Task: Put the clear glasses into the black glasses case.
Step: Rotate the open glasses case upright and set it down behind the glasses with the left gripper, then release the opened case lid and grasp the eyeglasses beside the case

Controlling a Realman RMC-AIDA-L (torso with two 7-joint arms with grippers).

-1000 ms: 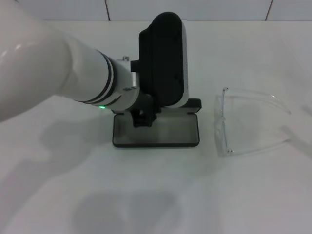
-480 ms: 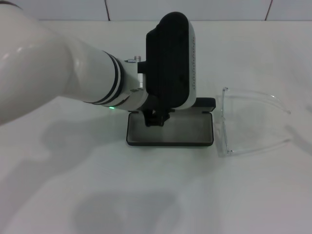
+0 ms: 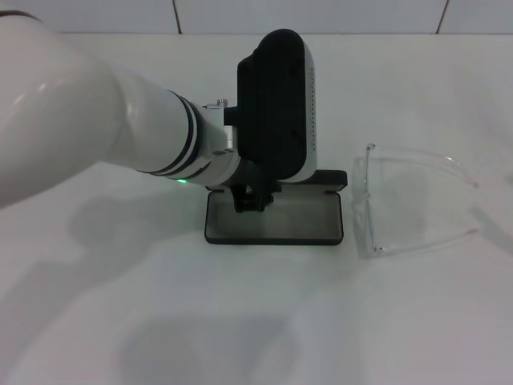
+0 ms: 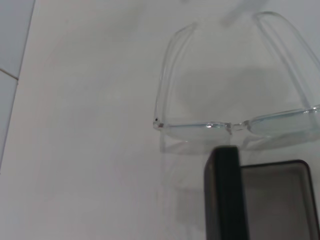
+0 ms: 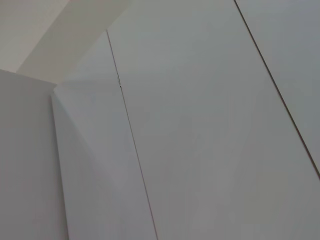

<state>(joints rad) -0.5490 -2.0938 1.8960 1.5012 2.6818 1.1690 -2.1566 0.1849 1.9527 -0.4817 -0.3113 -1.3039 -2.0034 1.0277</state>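
The black glasses case [image 3: 272,220] lies open on the white table, its dark grey inside facing up and its lid [image 3: 330,179] raised along the far edge. My left gripper [image 3: 249,198] reaches in from the left and is shut on the case at that far edge, under the bulky black wrist housing [image 3: 274,104]. The clear glasses [image 3: 367,210] lie just right of the case with their arms unfolded to the right, apart from it. In the left wrist view the glasses [image 4: 235,126] sit beyond the case [image 4: 280,200]. My right gripper is out of view.
White tabletop [image 3: 256,321] stretches all around, with a tiled wall [image 3: 321,12] at the far edge. The right wrist view shows only pale flat panels [image 5: 200,125].
The left gripper and the case moved together to the right, toward the glasses, then slid back slightly left. The glasses have not moved.
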